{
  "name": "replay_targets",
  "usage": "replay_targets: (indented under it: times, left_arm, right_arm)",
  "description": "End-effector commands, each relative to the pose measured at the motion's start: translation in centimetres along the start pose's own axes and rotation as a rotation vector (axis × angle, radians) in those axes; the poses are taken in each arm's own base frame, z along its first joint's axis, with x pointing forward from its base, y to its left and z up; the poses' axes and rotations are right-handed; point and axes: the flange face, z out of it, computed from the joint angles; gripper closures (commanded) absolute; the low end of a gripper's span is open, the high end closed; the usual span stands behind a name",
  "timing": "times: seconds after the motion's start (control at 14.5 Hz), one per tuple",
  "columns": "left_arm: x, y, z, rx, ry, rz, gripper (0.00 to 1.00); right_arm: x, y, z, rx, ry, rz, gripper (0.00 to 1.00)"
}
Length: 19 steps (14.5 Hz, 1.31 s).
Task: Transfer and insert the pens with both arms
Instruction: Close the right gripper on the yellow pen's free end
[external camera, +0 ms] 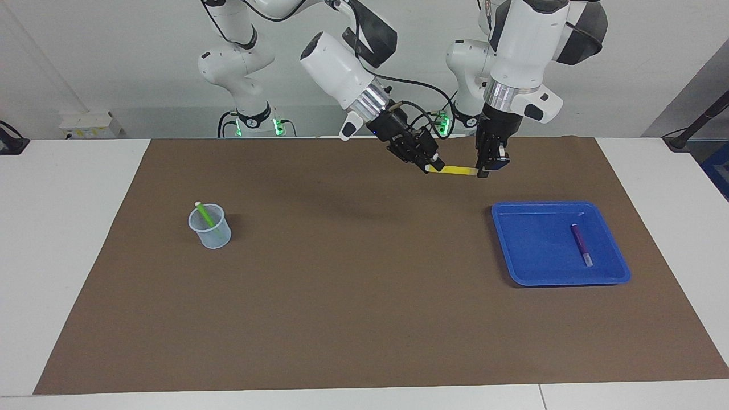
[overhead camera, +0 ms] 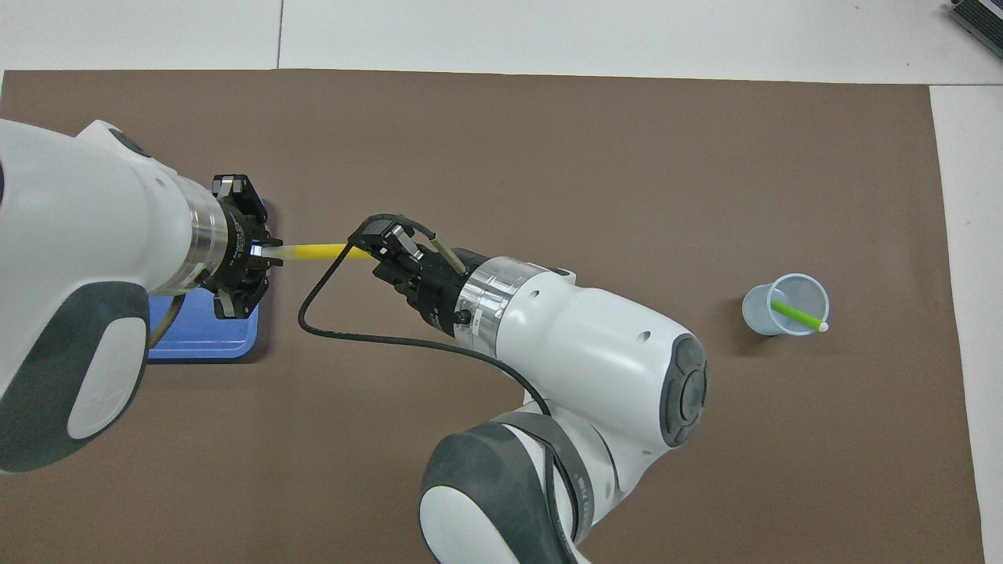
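Yellow pen (external camera: pixel 454 169) gripped by left pincer (external camera: pixel 482 171); no legible writing.

A white surface (external camera: pixel 68 239) is seen, covered by a brown mat (external camera: pixel 353 296) spread under the jaws. A plain pale wall (external camera: pixel 114 57) is seen above them. A small white box (external camera: pixel 90 124) is set against it.
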Motion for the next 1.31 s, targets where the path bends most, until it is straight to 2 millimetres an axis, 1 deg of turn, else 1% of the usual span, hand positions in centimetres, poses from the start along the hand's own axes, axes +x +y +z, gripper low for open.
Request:
replay_targets:
  times: [0.0, 0.14, 0.21, 0.35, 0.48, 0.62, 0.69, 1.24]
  left_arm:
    - [0.25, -0.97, -0.4, -0.001, 0.021, -0.009, 1.0]
    - [0.14, -0.98, -0.31, 0.001, 0.019, -0.009, 1.0]
    - [0.17, -1.0, -0.4, -0.001, 0.02, -0.009, 1.0]
    - [0.17, -1.0, -0.4, -0.001, 0.02, -0.009, 1.0]
    - [0.15, -1.0, -0.4, 0.0, 0.019, -0.009, 1.0]
    - [0.15, -1.0, -0.4, 0.0, 0.019, -0.009, 1.0]
    - [0.15, -1.0, -0.4, 0.0, 0.019, -0.009, 1.0]
    - [0.2, -1.12, -0.86, -0.009, 0.016, -0.015, 1.0]
  right_arm:
    - [0.17, -0.3, 0.28, 0.018, -0.002, 0.018, 0.56]
    - [0.17, -0.3, 0.28, 0.018, -0.002, 0.018, 0.61]
    - [0.08, -0.29, 0.31, 0.018, -0.003, 0.017, 0.62]
    - [0.08, -0.29, 0.31, 0.018, -0.003, 0.017, 0.68]
    - [0.09, -0.3, 0.29, 0.019, -0.003, 0.017, 0.79]
    - [0.44, -0.39, 0.19, 0.037, 0.015, 0.02, 0.96]
    - [0.65, -0.14, 0.47, 0.037, 0.015, 0.035, 1.0]
    - [0.79, -0.1, 0.44, 0.04, 0.013, 0.045, 1.0]
